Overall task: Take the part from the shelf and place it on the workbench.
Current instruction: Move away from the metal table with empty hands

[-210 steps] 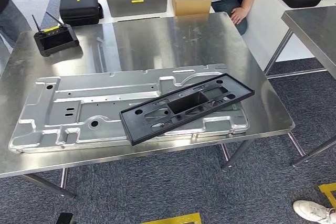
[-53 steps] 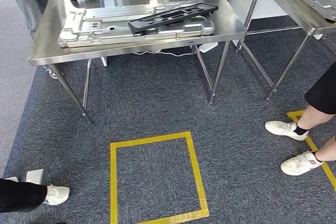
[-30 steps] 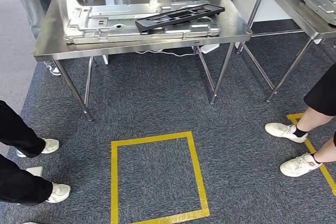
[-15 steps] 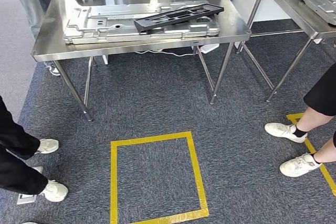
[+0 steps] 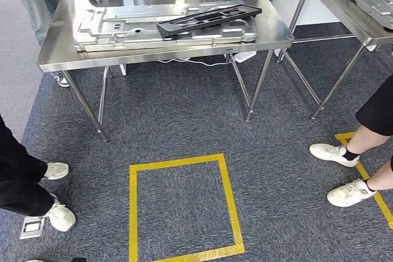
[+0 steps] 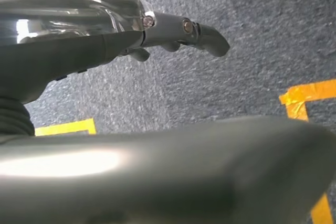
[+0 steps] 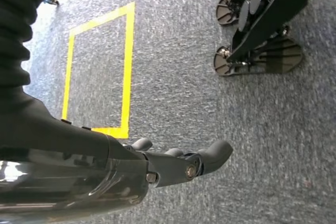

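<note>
Over seven seconds the head view has shifted from close above the workbench [image 5: 55,53] to well back from it, so the camera has moved; the grey carpet and a yellow taped square [image 5: 183,207] lie between. Within the last second the view is nearly steady. The person at near left [image 5: 21,179] has shifted: the dark trouser legs reach less far in, and the nearer shoe [image 5: 60,216] stands further left beside a small floor plate [image 5: 31,227].
</note>
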